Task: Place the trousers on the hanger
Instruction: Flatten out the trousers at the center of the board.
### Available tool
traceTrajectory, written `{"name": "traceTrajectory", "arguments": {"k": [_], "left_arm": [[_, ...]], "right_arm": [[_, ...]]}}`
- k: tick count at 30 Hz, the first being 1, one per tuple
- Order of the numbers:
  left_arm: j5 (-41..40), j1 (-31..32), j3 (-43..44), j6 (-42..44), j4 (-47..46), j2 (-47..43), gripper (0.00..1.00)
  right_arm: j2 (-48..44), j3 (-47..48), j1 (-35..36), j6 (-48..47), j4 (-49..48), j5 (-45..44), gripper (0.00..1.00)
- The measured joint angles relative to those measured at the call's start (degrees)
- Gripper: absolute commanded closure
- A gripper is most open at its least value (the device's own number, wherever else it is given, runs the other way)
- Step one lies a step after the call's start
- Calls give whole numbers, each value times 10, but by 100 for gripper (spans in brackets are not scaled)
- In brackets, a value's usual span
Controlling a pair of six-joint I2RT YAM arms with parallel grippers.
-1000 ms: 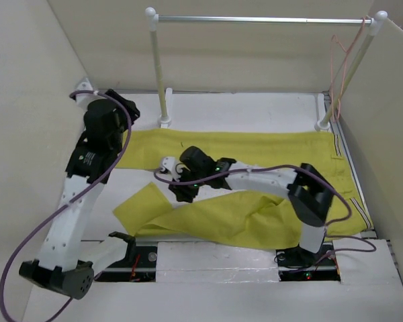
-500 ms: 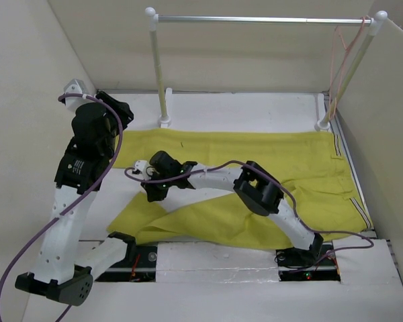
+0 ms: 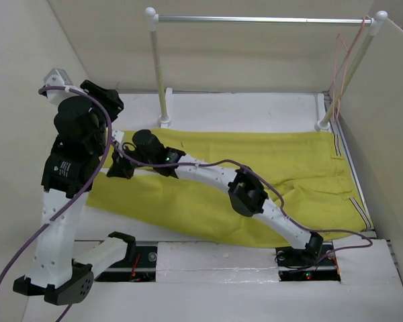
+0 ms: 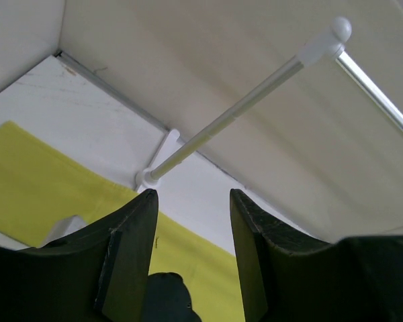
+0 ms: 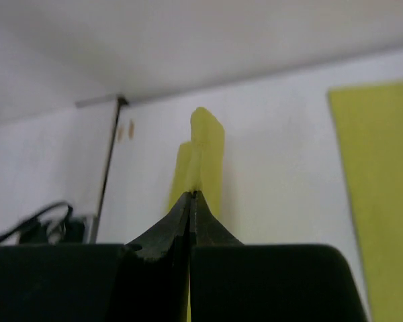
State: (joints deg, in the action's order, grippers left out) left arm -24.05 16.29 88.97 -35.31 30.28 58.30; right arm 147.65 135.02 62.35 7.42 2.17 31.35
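The yellow trousers (image 3: 269,161) lie spread flat on the table, waistband at the right. My right arm reaches far left across them, and its gripper (image 3: 116,168) is shut on the end of the near leg. In the right wrist view the jaws (image 5: 191,195) are pressed together with a fold of yellow cloth (image 5: 205,151) sticking out past the tips. My left gripper (image 3: 106,100) is raised at the far left, open and empty; its wrist view shows the gap (image 4: 191,196) above the trousers (image 4: 27,181). The pink hanger (image 3: 341,64) hangs at the rail's right end.
A stand with two white posts (image 3: 158,67) and a silver rail (image 3: 255,20) crosses the back of the table; the left post (image 4: 221,117) is close ahead of my left gripper. Cardboard walls enclose the left, back and right sides.
My right gripper closed on the near trouser leg and dragged it left, unfolding the crumpled leg flat. The left arm swung back and further left.
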Motion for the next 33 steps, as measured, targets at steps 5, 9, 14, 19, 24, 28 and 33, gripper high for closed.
{"name": "traceTrajectory", "arguments": {"k": [5,9,14,19,24,28,33], "left_arm": [[-29,0,19,2,3,0,57],[-73,0,-10,6,7,-4,43],[-118,-2,-108,6,20,-30,39],[-118,-10,-209,4,33,-18,40],[-37,-37,-287,-9,37,42,40],[58,-43,-367,-7,43,54,41],[129,29,-387,-6,53,106,45]], "right_arm": [[16,45,-11,53,-67,5,41],[3,-41,-19,56,-88,2,30],[-95,-236,-39,14,-44,-21,63],[-325,-464,-95,-42,-17,-61,100],[-553,-612,-136,-104,-10,-99,91],[-710,-774,-115,-134,25,-123,57],[-744,-871,-118,-154,83,-127,69]]}}
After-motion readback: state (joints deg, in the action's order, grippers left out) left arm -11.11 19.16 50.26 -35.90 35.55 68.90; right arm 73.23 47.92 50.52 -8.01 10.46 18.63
